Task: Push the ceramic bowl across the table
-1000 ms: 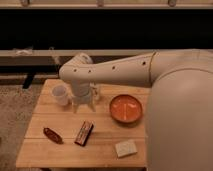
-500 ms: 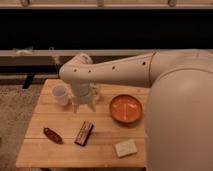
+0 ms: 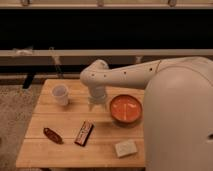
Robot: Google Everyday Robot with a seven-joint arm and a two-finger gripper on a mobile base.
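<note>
Planks of light wood make the top of the small table (image 3: pixel 40 150). The ceramic bowl (image 3: pixel 125 109) is orange and shiny, and it sits on the right side of the table. It is close to the big white robot body (image 3: pixel 180 120), which hides the table's right edge. The back edge of the table is near the bowl, with only a thin strip of wood between them.

The white arm (image 3: pixel 125 75) reaches over the back of the table and bends down. The gripper (image 3: pixel 96 105) points down at the wood just beside the bowl's left rim. It does not touch the bowl, and it is spread, not pinched.

A small white cup (image 3: pixel 60 94) stands near the back left corner, left of the gripper and apart from it. A dark bar (image 3: pixel 84 133) lies in the middle, in front of the gripper. A small dark red thing (image 3: pixel 52 135) lies left of the bar, near the left edge. A pale square block (image 3: pixel 125 148) lies near the front edge, in front of the bowl.

Bare wood shows between the bowl and the block. Bare wood also shows along the front left, past the red thing. A gray rug (image 3: pixel 12 115) lies on the floor past the left edge.
</note>
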